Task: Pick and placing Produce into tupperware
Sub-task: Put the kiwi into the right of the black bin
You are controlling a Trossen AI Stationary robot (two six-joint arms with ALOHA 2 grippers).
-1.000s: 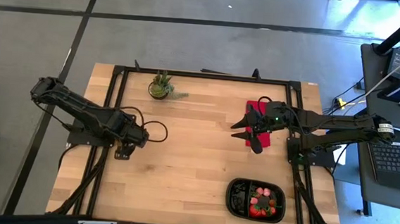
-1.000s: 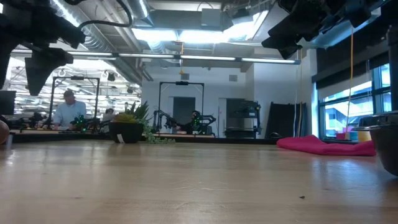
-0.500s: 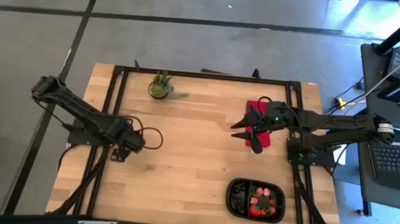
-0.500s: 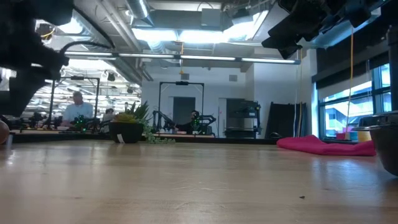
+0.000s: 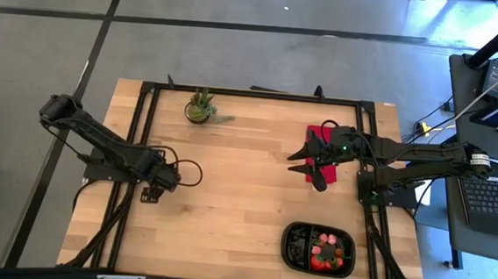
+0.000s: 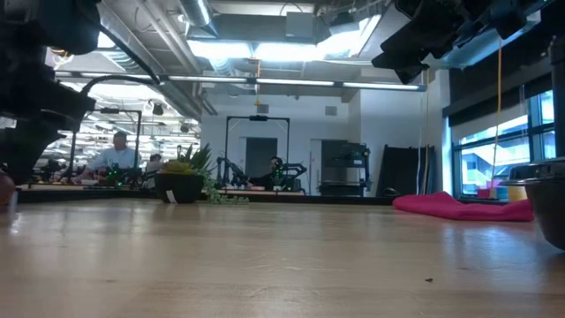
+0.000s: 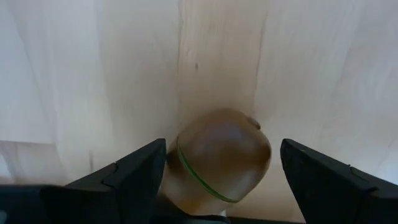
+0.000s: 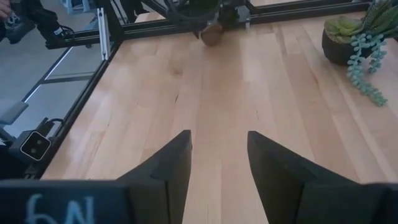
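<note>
A brown kiwi-like piece of produce (image 7: 221,158) lies on the wooden table near its left side and also shows in the right wrist view (image 8: 211,34). My left gripper (image 7: 224,144) points straight down over it, open, with one finger on either side and a gap on at least one side (image 5: 151,192). The black two-compartment tupperware (image 5: 292,248) sits at the near right, with red and dark produce (image 5: 327,250) in it. My right gripper (image 8: 217,134) hovers open and empty above the table's far right (image 5: 296,163).
A red cloth (image 5: 318,137) lies flat under the right arm, at the far right (image 6: 459,206). A small potted plant (image 5: 201,108) stands at the far edge. The table's middle is bare wood. A person (image 6: 115,159) sits in the room behind the table.
My left gripper has come down toward the table, shifting slightly toward the left and near edges, and stays open over the brown piece. My right arm has kept still.
</note>
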